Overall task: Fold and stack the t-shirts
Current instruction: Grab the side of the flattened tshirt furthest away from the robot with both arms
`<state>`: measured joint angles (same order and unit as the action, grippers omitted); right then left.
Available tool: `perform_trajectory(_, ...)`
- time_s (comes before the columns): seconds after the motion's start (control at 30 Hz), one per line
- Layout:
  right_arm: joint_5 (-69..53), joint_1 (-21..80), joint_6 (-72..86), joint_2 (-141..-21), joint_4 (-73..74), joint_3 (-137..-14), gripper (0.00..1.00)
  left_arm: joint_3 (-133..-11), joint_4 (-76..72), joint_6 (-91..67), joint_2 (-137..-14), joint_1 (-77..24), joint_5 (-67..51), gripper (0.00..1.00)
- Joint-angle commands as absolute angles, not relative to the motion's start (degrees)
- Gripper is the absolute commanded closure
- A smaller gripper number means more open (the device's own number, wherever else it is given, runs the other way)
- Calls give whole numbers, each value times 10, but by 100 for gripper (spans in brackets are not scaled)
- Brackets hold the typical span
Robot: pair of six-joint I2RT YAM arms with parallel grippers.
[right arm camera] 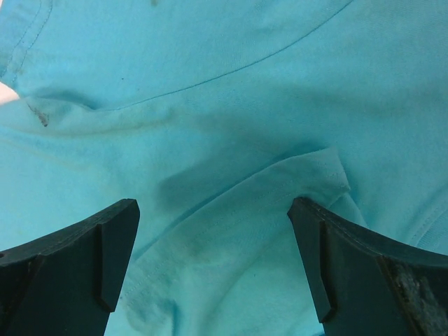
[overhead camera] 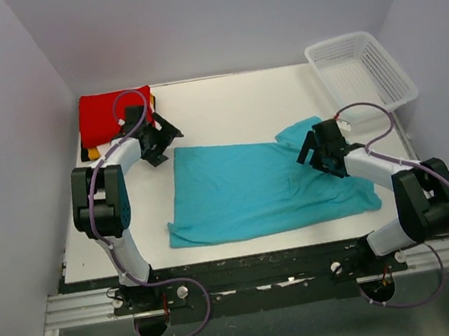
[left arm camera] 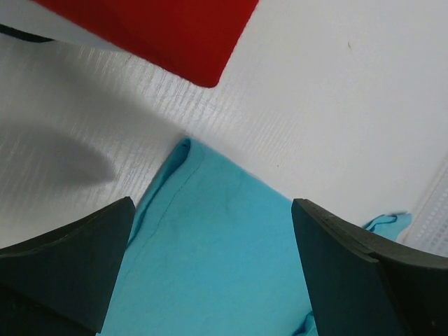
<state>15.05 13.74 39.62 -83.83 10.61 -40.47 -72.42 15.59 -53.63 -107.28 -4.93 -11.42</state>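
Note:
A turquoise-blue t-shirt (overhead camera: 257, 188) lies spread on the white table (overhead camera: 232, 103), its right sleeve end rumpled. A stack of folded shirts with a red one (overhead camera: 111, 113) on top sits at the far left; a yellow-orange edge (overhead camera: 93, 152) shows under it. My left gripper (overhead camera: 160, 144) is open and empty above the shirt's far left corner (left arm camera: 183, 145); the red shirt (left arm camera: 175, 35) shows beyond. My right gripper (overhead camera: 313, 151) is open and empty, low over the shirt's right sleeve fold (right arm camera: 280, 182).
A white plastic mesh basket (overhead camera: 359, 69) stands at the far right corner, its edge also in the left wrist view (left arm camera: 435, 217). Grey walls close in on three sides. The table's dark front edge (overhead camera: 247, 259) runs by the arm bases.

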Motion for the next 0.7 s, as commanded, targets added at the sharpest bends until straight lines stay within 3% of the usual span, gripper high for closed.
perform_trajectory(0.0, 123, 132, 358, -851, 154, -402, 0, -754, 167, -547, -1088, -57, -134, 2)
perform_trajectory(0.57, 168, 133, 323, -776, 170, -402, 0, -833, 229, -528, -1177, -79, -176, 2)
perform_trajectory(0.67, 170, 133, 323, -760, 170, -397, 0, -832, 240, -518, -1176, -81, -184, 8)
